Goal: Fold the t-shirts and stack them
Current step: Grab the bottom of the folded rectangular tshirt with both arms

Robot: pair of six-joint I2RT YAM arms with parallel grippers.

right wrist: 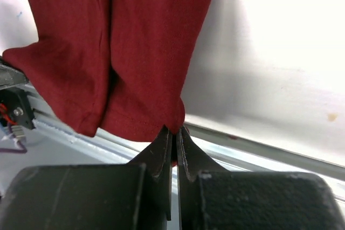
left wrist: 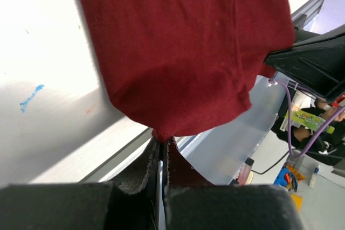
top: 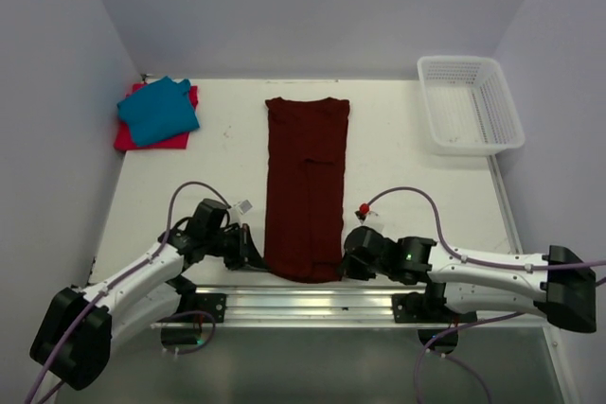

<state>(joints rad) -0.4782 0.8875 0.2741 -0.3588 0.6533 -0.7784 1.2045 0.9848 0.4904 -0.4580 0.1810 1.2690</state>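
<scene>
Maroon shirt (top: 305, 186) lies as a long strip down the bench (top: 407, 177) middle, near hem at the front edge, bare bench either side. Left hand (top: 256, 253) and right hand (top: 341, 264) each clench a hem corner, the pinch seen only in wrist views. Only the top view shows the teal shirt (top: 158, 111) on the red-pink shirt (top: 128, 137) and the basket (top: 471, 106).
</scene>
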